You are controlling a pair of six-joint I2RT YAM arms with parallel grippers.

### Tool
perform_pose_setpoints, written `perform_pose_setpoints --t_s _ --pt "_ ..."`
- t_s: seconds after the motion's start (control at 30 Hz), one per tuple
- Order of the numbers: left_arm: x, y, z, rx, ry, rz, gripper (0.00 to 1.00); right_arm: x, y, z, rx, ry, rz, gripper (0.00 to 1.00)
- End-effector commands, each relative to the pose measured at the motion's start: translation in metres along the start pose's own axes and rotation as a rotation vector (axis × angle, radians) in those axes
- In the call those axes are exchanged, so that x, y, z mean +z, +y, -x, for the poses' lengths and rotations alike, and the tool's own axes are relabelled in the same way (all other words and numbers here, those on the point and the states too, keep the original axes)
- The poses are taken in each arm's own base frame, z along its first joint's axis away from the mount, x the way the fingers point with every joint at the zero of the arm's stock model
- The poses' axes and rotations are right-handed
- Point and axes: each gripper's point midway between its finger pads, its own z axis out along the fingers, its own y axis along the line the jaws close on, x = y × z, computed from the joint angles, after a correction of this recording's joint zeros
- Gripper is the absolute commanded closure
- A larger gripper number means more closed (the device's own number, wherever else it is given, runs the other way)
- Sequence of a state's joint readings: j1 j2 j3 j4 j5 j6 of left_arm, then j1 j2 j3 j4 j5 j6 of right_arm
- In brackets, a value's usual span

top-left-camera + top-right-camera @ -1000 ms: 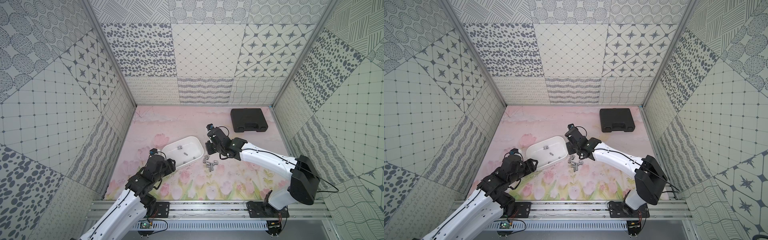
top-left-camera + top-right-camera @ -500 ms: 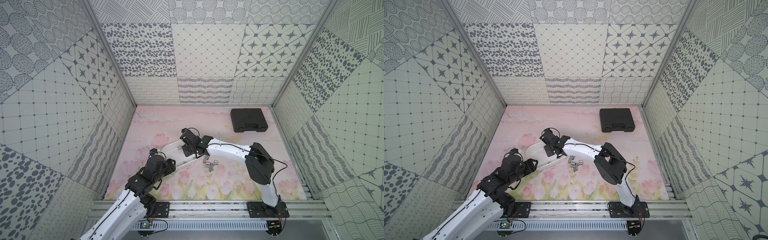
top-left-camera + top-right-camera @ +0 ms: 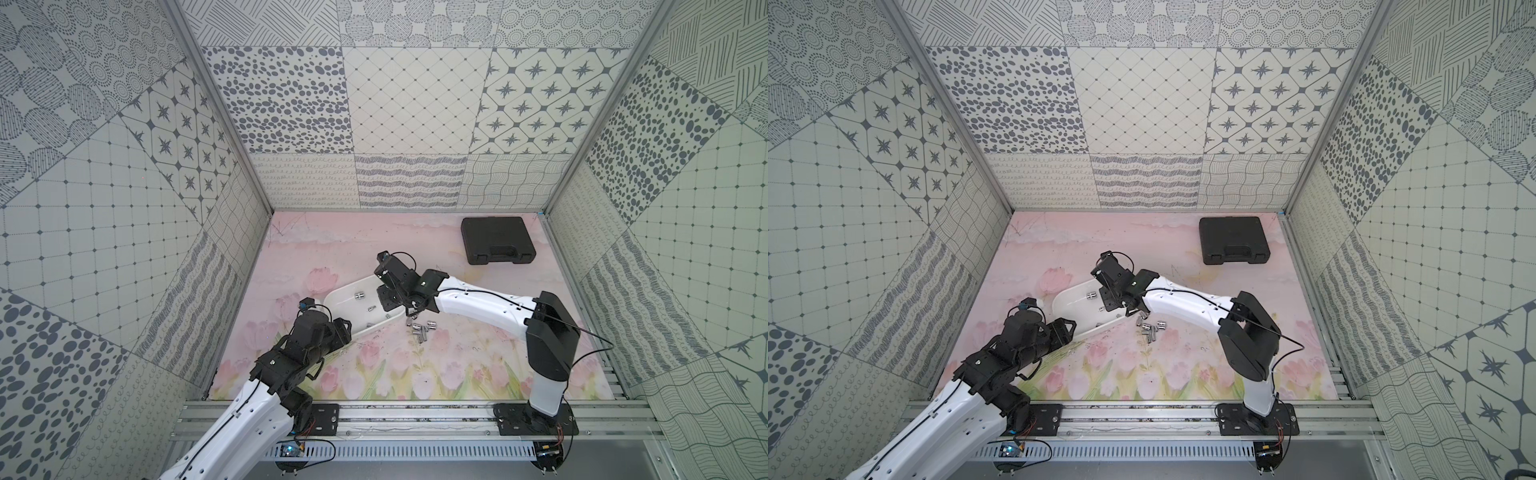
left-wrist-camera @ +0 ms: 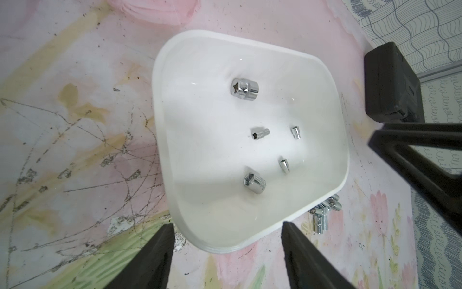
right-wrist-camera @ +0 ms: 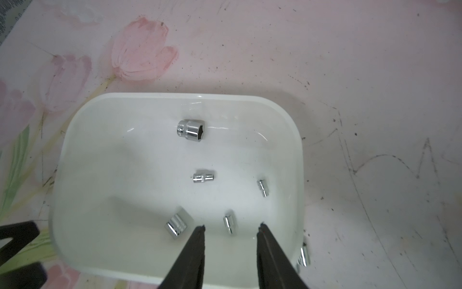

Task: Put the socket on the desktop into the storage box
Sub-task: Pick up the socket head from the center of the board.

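Partly done: five sockets [image 5: 191, 130] lie in the storage box [image 5: 175, 94]. A cluster of loose sockets [image 3: 419, 330] is yet to go, sitting on the desktop [image 3: 457, 374] just beside the box's rim. Right gripper [image 5: 230, 225] hangs over the box interior, jaws apart w/ nothing clamped (a small socket [image 5: 228, 220] lies on the box floor below the gap). Left gripper [image 4: 226, 224] is spread wide, fingers either side of a box corner; can't tell if touching.
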State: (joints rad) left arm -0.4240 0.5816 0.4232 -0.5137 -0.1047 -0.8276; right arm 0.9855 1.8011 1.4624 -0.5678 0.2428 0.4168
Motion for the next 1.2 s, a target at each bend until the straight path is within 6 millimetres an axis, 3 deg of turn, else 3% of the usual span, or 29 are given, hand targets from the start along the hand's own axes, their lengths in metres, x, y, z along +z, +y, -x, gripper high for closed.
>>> perform_pose_setpoints --t_s 0.0,0.2,0.33,0.6,0.73,1.17 --pt "0.0 -0.003 0.0 0.009 0.002 -0.008 0.27 -0.029 -0.037 0.004 0.022 -0.07 -0.048 0.63" --pt "-0.006 -0.001 0.007 0.018 -0.041 -0.003 0.27 -0.04 -0.094 -0.032 0.143 -0.081 -0.086 0.63" --pt "-0.011 0.005 0.012 0.022 -0.08 0.011 0.27 -0.038 -0.112 -0.038 0.161 -0.109 -0.101 0.63" --pt "-0.023 0.021 0.017 0.02 -0.164 0.042 0.27 -0.02 -0.114 -0.065 0.121 -0.046 -0.097 0.63" --pt "-0.033 0.014 0.023 0.016 -0.192 0.009 0.27 -0.018 -0.127 -0.079 0.133 -0.033 -0.09 0.63" --pt "-0.026 0.02 0.014 0.041 -0.163 0.017 0.28 -0.018 -0.114 -0.071 0.153 -0.088 0.032 0.63"
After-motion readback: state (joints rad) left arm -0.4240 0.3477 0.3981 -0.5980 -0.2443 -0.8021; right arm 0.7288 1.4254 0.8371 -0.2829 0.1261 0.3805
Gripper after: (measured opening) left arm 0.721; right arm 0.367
